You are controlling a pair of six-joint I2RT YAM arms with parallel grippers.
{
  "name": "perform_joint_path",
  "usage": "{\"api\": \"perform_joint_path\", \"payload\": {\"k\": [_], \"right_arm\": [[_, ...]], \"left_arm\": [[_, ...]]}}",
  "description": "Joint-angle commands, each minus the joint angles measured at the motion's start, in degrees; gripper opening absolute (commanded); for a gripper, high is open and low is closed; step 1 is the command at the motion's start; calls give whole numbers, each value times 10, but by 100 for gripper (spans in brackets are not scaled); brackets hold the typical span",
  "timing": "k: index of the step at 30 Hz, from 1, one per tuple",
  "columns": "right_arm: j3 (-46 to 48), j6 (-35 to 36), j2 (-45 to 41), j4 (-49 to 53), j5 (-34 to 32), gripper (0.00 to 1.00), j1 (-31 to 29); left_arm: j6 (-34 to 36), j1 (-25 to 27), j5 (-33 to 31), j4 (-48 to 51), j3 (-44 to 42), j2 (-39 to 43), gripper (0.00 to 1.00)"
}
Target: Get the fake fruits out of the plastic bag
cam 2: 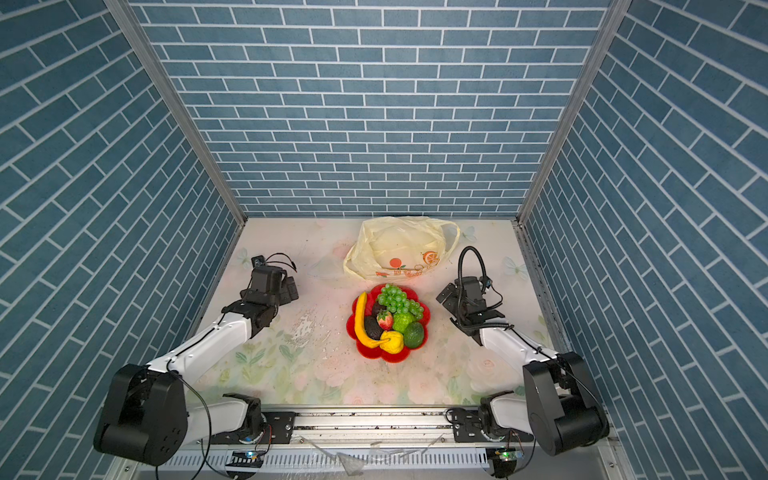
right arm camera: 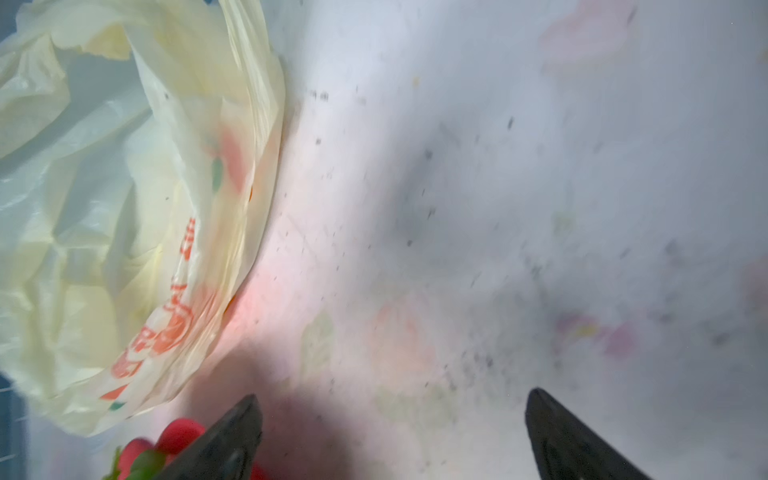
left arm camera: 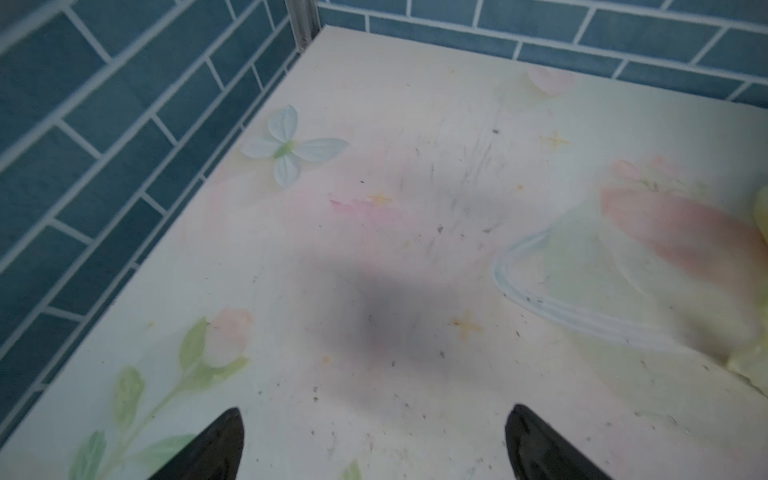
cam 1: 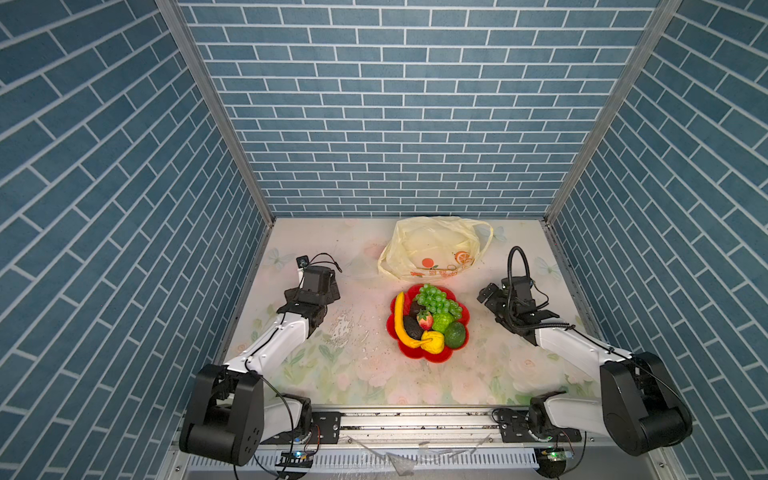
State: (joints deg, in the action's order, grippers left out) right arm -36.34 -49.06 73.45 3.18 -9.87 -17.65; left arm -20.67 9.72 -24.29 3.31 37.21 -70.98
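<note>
- My left gripper (left arm camera: pixel 376 411) hangs over the bare table (left arm camera: pixel 374 124), its fingers (left arm camera: pixel 216 449) spread wide, holding and touching nothing.
- My right gripper (right arm camera: pixel 395 395) is also spread wide and empty, near the plastic bag (right arm camera: pixel 124 208).
- The fake fruits (cam 1: pixel 430 322) lie heaped on a red plate (cam 1: pixel 432 360), just in front of the crumpled bag, between my arms.

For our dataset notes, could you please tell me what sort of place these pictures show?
Probably a staged robot test booth, not a home: blue brick-print walls, a floral-print table, and a metal rail carrying the left arm and right arm.
</note>
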Motion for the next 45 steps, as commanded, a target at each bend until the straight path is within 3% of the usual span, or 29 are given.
{"api": "perform_joint_path", "payload": {"k": [1,3,7,10,14,20,22,24,26,27,28,29,30,33,45], "right_arm": [[-70,200,6,70,-121,99,12],[-71,301,13,23,-165,99,21],[11,473,35,-199,-207,99,42],[31,490,81,-261,-165,99,65],[83,545,106,-391,-117,99,80],[101,533,82,-391,57,99,139],[143,529,88,-476,115,99,155],[177,496,88,-540,123,99,184],[199,480,154,-649,112,98,192],[192,477,151,-644,107,99,192],[169,473,131,-558,93,99,195],[159,466,155,-577,70,99,194],[145,453,146,-529,34,99,193],[154,435,144,-550,-11,99,193],[150,443,148,-550,-10,99,189]], "left_arm": [[56,-25,-34,-78,-31,23,99],[89,-32,-48,-145,-55,28,99],[182,-39,-31,-364,-139,-14,99],[211,-46,-5,-443,-159,-63,99],[193,-90,102,-541,-186,-117,99],[234,-87,191,-534,-156,-165,99],[230,-87,190,-521,-154,-160,99],[230,-87,191,-528,-154,-161,99],[230,-87,192,-540,-158,-165,99],[230,-87,192,-530,-156,-160,99],[230,-87,192,-535,-157,-162,99],[230,-87,192,-539,-158,-163,99],[230,-87,192,-531,-157,-161,99],[231,-87,192,-534,-157,-162,99],[231,-87,191,-534,-156,-163,99]]}}
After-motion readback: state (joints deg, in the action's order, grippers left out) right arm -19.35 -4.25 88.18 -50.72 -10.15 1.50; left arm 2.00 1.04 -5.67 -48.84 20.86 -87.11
